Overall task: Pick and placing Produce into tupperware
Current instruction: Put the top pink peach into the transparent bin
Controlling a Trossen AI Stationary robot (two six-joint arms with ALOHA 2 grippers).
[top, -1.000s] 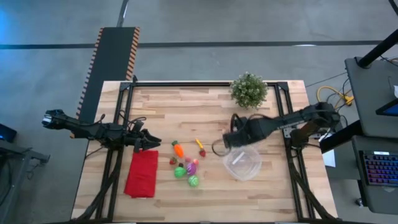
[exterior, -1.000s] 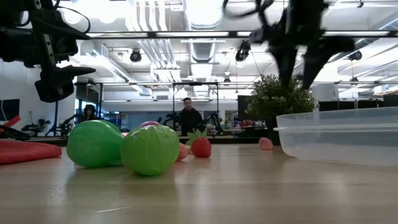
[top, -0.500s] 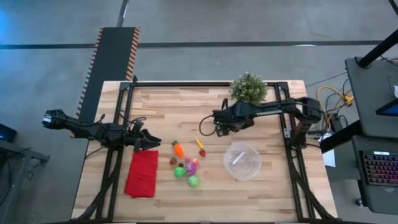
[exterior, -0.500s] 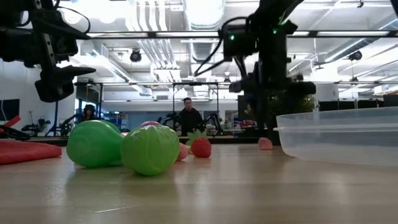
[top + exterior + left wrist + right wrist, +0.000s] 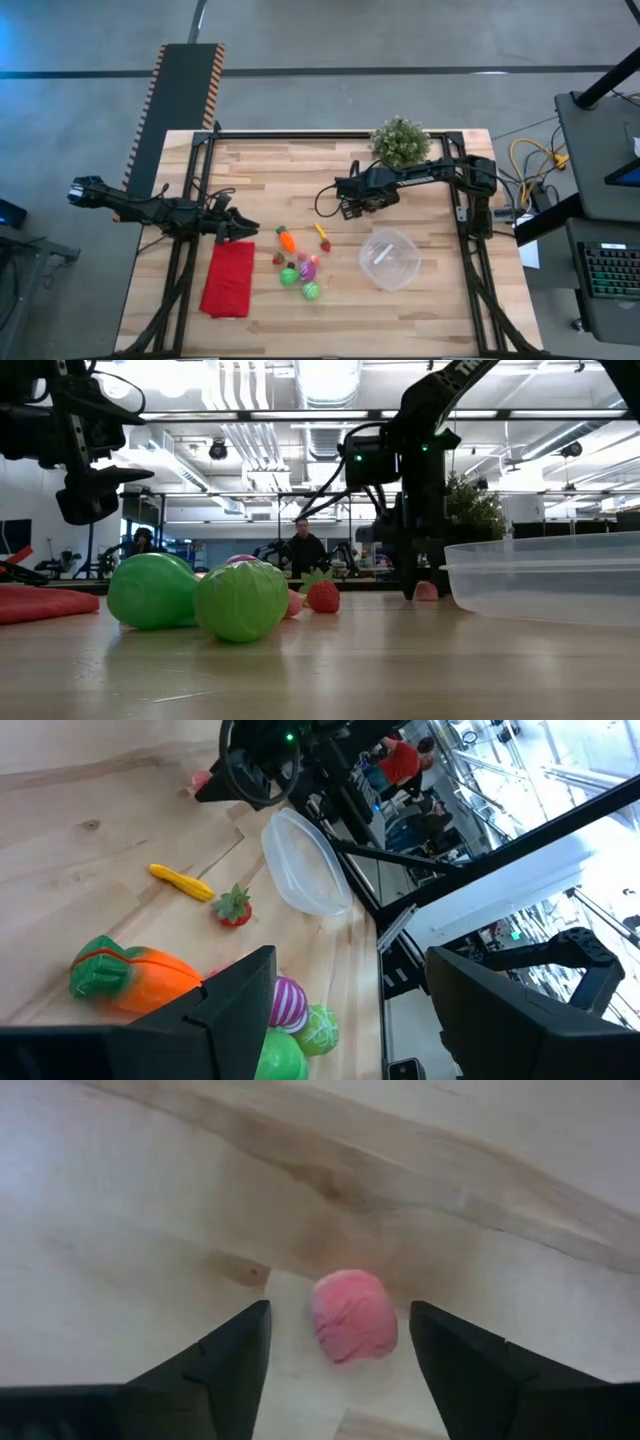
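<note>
My right gripper is open and low over the table, left of the potted plant. In the right wrist view its fingers stand on either side of a small pink piece that lies on the wood, without touching it. The piece also shows in the low view. The clear round tupperware stands nearer the near edge. The carrot, a yellow piece, a strawberry, green pieces and a pink-purple piece lie in a cluster at the middle. My left gripper is open and empty, left of the carrot.
A red folded cloth lies at the near left, just below my left gripper. A green potted plant stands at the far edge, right of the middle. People show in the room beyond the table.
My right gripper has gone from above the tupperware's far-left rim toward the table's far left, and down to the tabletop, where its open fingers now stand around the pink piece. My left arm has kept still.
</note>
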